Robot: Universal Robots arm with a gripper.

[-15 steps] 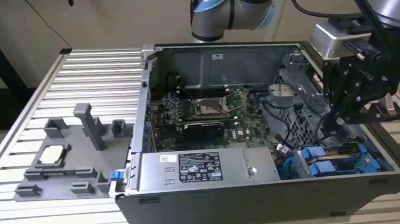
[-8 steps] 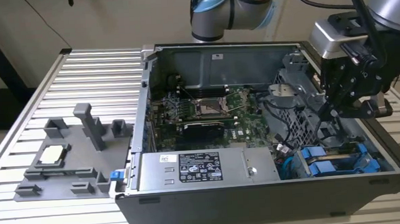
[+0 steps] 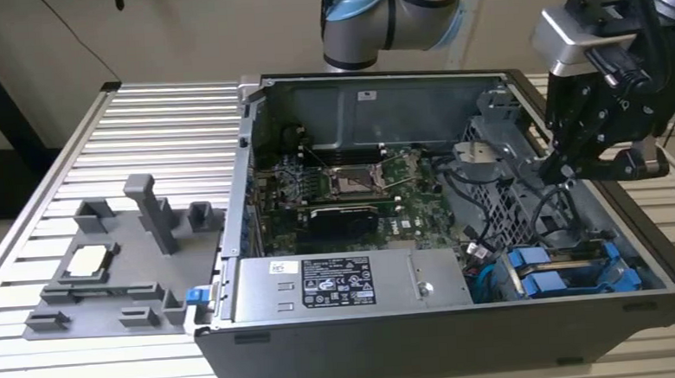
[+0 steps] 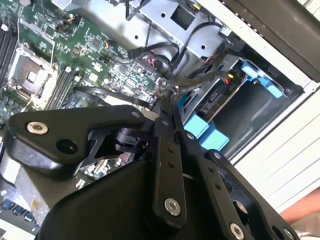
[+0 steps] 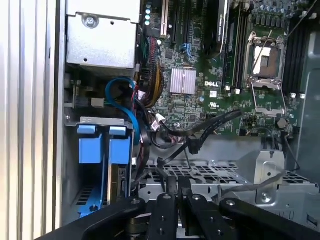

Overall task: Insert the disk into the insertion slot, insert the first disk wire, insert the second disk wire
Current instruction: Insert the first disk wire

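**A:** Where is the disk (image 3: 547, 282) right now?

**B:** It's at the lower right of the exterior view, inside the open computer case (image 3: 438, 340). In the first wrist view its blue frame sits in the mouth of the insertion slot (image 5: 100, 121), just beside a second blue frame. It looks seated, but I can't tell how deep it goes.

**A:** And the gripper (image 3: 562, 170)?

**B:** It's at the upper right of the exterior view, above the grey cage and well apart from the disk. In the second wrist view its fingers (image 4: 167, 150) run together to a point over the black wires (image 4: 150, 50). The jaws look closed, but I can't tell whether a wire is pinched between them.

**A:** How would the disk handle?

**B:** I'd judge it stiff, dense for its size and sensitive to knocks. The blue plastic rails are the safe place to hold it, not the labelled face. The plastic may be a little slick, and the slot is barely wider than the frame, so it needs to go in square.

**A:** And the wires?

**B:** They're light and limp, with some spring in them. The connector (image 5: 192, 146) is the rigid part, so I'd grip there and not on the cord.
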